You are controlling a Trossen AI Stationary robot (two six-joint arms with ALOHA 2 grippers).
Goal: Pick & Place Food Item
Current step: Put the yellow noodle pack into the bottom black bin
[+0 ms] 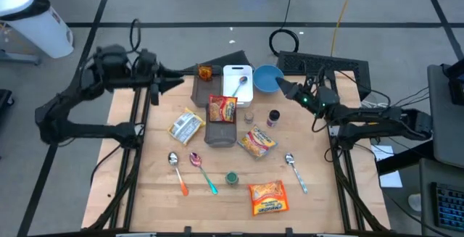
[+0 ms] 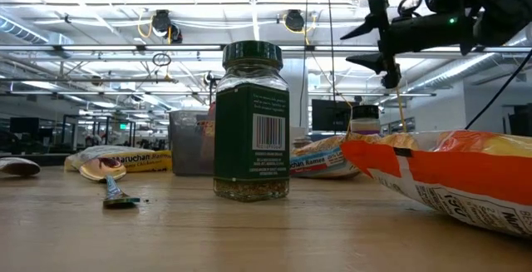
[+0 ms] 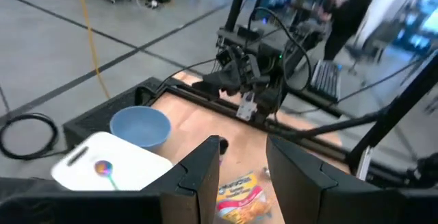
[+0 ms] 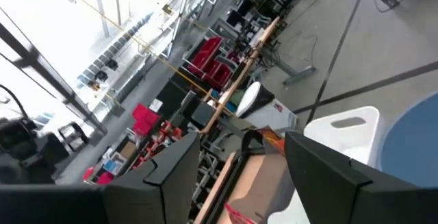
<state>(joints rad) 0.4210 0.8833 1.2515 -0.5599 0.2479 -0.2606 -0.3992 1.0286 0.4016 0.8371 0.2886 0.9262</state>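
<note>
A wooden table [image 1: 145,186] in an open workshop holds scattered food packets. My left gripper [image 1: 176,82] and right gripper [image 1: 283,88] hover raised at the far corners, fingers parted and empty, ready to reach the ramen packet [image 1: 222,109] lying centre.

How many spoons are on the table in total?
4. One spoon lies in the white bin; an orange-handled spoon and a teal-handled spoon lie side by side near the front left; a plain spoon lies front right. None seems hidden.
</note>
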